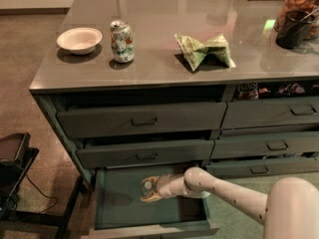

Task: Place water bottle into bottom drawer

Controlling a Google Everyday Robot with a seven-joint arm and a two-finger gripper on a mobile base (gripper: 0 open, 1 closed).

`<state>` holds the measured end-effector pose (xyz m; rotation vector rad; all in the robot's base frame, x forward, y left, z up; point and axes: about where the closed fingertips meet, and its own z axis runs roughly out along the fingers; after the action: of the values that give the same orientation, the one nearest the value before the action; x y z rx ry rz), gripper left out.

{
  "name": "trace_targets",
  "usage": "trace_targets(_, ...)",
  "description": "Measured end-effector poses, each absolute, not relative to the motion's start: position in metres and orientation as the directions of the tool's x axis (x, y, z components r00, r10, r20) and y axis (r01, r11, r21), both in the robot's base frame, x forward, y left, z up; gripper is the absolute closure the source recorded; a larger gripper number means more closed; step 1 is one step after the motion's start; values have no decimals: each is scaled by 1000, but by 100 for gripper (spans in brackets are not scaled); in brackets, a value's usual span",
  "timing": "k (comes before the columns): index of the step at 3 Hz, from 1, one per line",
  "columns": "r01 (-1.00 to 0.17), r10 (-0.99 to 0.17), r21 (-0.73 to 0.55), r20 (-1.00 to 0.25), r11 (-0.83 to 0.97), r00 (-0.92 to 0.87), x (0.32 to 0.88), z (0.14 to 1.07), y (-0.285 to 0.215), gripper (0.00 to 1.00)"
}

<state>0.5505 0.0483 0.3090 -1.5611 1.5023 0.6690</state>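
Note:
The bottom drawer [119, 205] of the left stack is pulled open, showing its teal-green floor and flat front panel. My gripper [149, 192] reaches into it from the right, low over the floor near the drawer's middle. It is shut on the water bottle [147, 185], a small clear bottle held upright. The bottle's round white end is up and the rest is largely hidden by the fingers [151, 198]. I cannot tell whether the bottle touches the floor.
On the counter stand a green-white soda can [122, 41], a white bowl [79, 39] and a green chip bag [204, 50]. Two handled drawers [142, 119] sit above the open one. Narrower drawers [271, 114] are on the right. A dark stand [12, 168] is at the left.

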Motion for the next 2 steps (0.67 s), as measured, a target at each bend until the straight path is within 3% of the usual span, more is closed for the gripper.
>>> trace_targets(2, -987, -509, -134, -858, 85, 72, 566, 253, 42, 100)
